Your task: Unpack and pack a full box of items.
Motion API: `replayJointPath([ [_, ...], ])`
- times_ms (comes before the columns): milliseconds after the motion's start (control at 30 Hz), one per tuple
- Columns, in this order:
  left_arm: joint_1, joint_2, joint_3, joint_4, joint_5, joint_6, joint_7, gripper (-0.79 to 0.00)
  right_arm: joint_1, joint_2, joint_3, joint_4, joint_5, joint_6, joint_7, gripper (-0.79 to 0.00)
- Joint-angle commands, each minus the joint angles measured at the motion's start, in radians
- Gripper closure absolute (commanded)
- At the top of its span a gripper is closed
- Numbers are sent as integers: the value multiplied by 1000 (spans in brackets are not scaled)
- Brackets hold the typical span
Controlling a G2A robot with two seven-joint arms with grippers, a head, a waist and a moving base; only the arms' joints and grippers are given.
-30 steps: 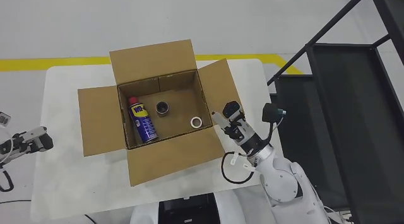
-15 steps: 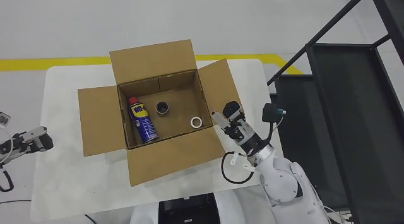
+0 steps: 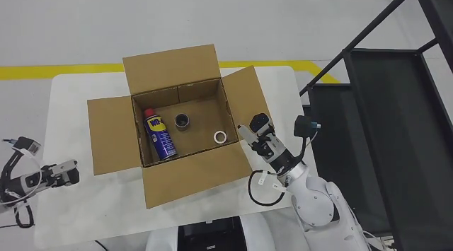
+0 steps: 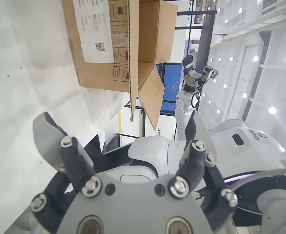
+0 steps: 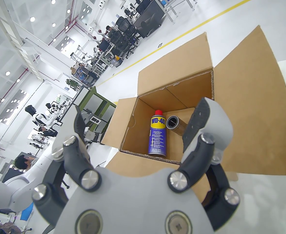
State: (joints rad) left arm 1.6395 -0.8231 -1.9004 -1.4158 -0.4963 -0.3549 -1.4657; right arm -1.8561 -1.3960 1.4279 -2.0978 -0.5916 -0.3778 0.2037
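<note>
Top view has the left end effector (image 3: 67,174) low over the near left edge of the white bench (image 3: 78,109), well apart from the box (image 3: 170,67), its arm stretched out sideways. The right end effector (image 3: 255,125) hangs beside the box's right flap, angled towards the opening. Both are released, fingers spread with nothing between them; the left wrist view shows pale curved finger shells (image 4: 48,127) lined with dark, rough pads. The box is brown corrugated cardboard, square-sided, standing mid-bench with all four flaps folded outward and a white label on one wall. Inside lie a smooth blue and yellow spray can (image 3: 159,134) with a red cap, on its side along the left wall, a short dark hollow metal tube (image 3: 182,120) just beside it, and a small pale tape ring (image 3: 220,136) near the right wall.
</note>
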Motion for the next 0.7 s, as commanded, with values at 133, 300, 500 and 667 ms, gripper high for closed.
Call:
replayJointPath([
  [133,-15,2,82,-8,-5,-47,48,-785,0,0,0,0,0,0,0,-785],
  [300,-32,8,141,-39,-13,-70,70,-785,0,0,0,0,0,0,0,-785],
  [500,-52,20,175,-34,-14,-78,78,0,0,0,0,0,0,0,0,-785],
  [667,-59,31,178,-30,-29,-85,85,0,0,0,0,0,0,0,0,-785],
])
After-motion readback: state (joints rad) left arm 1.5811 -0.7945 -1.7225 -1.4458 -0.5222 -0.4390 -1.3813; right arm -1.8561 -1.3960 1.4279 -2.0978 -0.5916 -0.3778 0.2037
